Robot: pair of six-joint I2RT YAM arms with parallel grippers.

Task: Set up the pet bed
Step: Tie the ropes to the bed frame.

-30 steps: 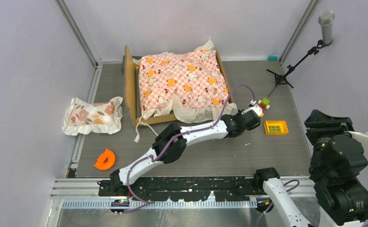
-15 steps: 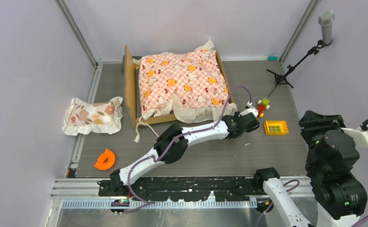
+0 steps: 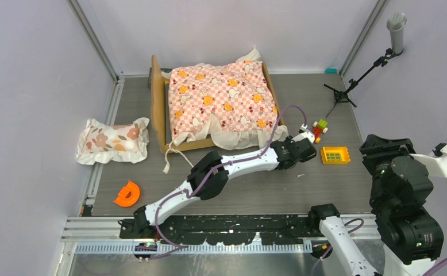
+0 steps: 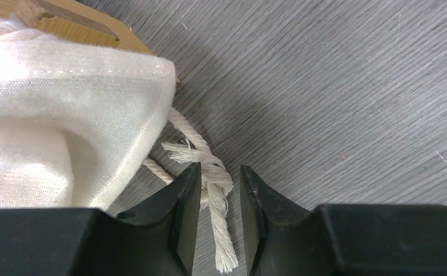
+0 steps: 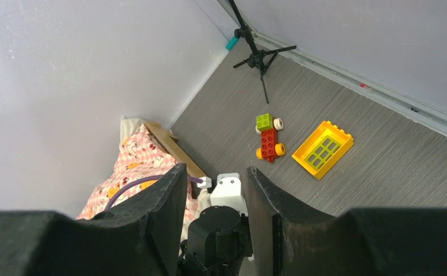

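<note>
The pet bed (image 3: 159,103) stands at the back middle, its tan headboard on the left. The pink-checkered sheet (image 3: 221,98) covers it and hides the mattress panel. The floral pillow (image 3: 113,141) lies on the floor left of the bed. My left gripper (image 3: 290,150) is low at the bed's front right corner. In the left wrist view the gripper (image 4: 220,172) is open, with the sheet's white cord (image 4: 218,195) lying between the jaws beside the cream ruffle (image 4: 66,115). My right gripper (image 5: 212,172) is open, empty and raised at the right.
A yellow window brick (image 3: 335,154) and a small brick car (image 3: 319,127) lie right of the left gripper. An orange piece (image 3: 127,194) lies at the front left. A black tripod (image 3: 347,86) stands at the back right. Walls close in on three sides.
My left gripper has drawn slightly back toward the bed's corner. My right arm has swung a little to the left and turned.
</note>
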